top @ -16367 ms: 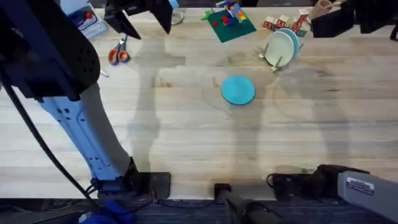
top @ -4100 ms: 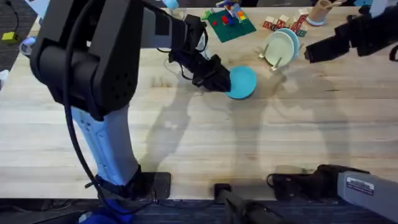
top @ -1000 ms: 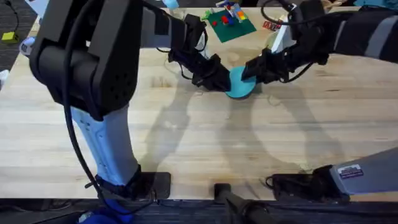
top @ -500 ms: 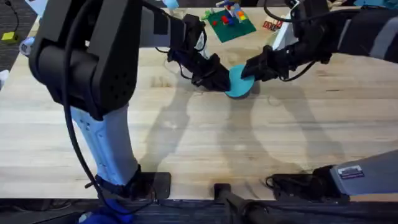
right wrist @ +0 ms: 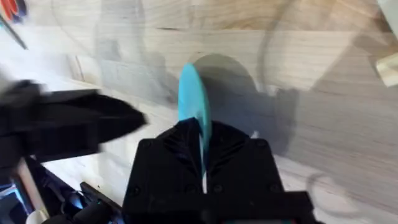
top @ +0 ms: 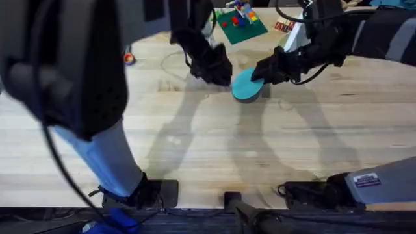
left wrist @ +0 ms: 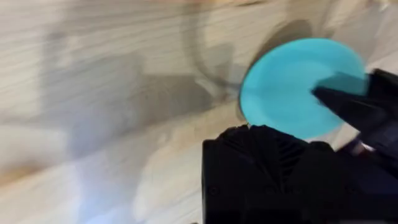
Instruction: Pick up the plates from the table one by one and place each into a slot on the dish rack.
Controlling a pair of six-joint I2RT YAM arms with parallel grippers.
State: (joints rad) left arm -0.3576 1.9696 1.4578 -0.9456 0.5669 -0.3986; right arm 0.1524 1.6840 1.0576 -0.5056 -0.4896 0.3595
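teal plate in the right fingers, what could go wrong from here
1. The teal plate is pinched only at its edge by the right gripper, so it might twist or slip out.
2. The left gripper hangs close beside the plate, so lifting may bump it.

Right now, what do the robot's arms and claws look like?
Both arms are mostly black. The left arm has a pale blue lower section. The right arm has thin black cables, and a white label sits on its grey base. Both grippers, left gripper and right gripper, have black fingers.
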